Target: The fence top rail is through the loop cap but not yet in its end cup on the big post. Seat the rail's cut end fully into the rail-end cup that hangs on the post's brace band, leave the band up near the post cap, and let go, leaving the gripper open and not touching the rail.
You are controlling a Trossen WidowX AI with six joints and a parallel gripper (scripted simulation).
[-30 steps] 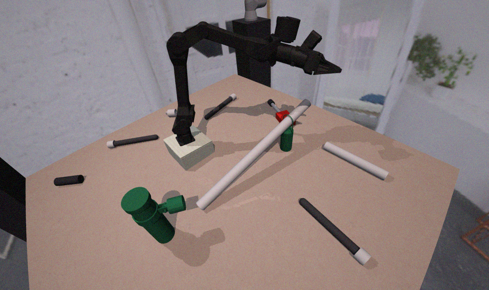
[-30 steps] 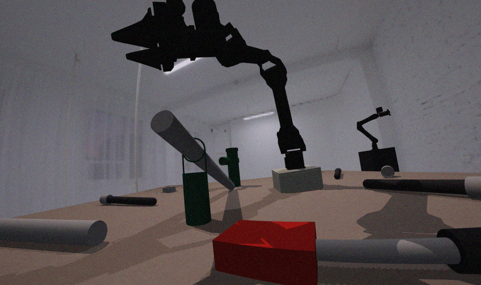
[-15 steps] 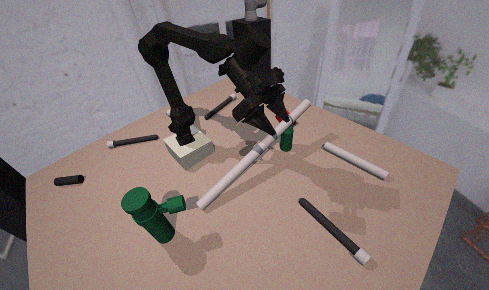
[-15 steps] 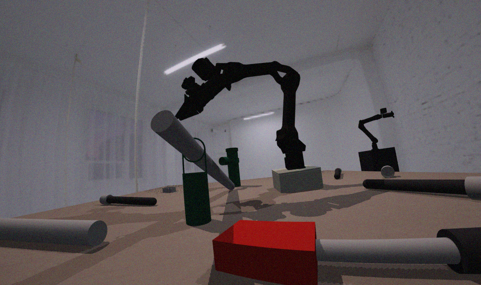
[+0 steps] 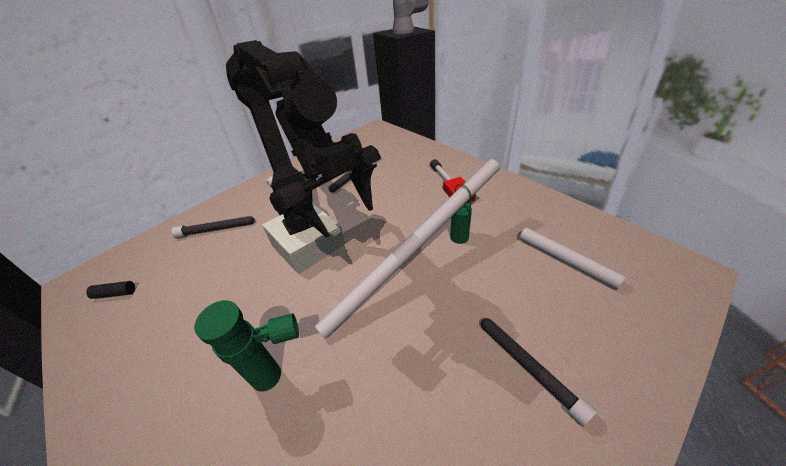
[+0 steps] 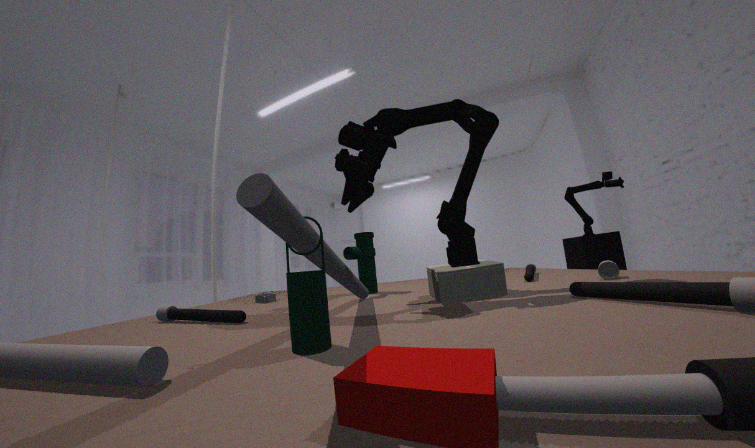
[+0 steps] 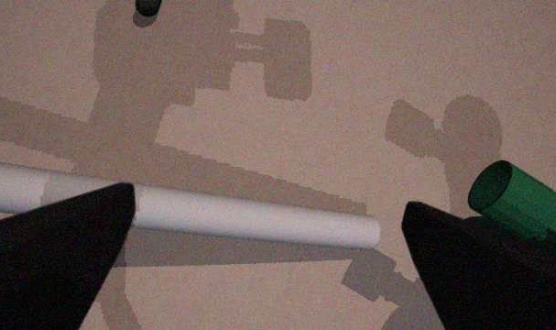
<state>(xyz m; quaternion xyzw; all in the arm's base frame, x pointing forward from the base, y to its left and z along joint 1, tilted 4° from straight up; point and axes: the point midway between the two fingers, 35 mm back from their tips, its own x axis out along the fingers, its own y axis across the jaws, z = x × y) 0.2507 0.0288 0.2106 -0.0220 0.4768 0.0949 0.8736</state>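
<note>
The white top rail (image 5: 407, 246) slants through the wire loop cap (image 5: 470, 200) on the small green post (image 5: 460, 222). Its low cut end (image 5: 326, 327) rests on the table, a short gap in front of the green rail-end cup (image 5: 282, 328) and outside it. The cup hangs on the brace band just under the cap of the big green post (image 5: 236, 344). My gripper (image 5: 343, 208) is open and empty, hovering above the table between the arm's base and the rail, touching nothing. In the wrist view the rail (image 7: 241, 217) runs below my fingers, and the cup (image 7: 511, 197) is at the right.
A red block on a handle (image 5: 453, 185) lies behind the small post. A loose white pipe (image 5: 570, 257) lies at the right and a black rod with a white tip (image 5: 535, 371) at the front right. A black rod (image 5: 213, 226) and a short black cylinder (image 5: 111, 288) lie at the left.
</note>
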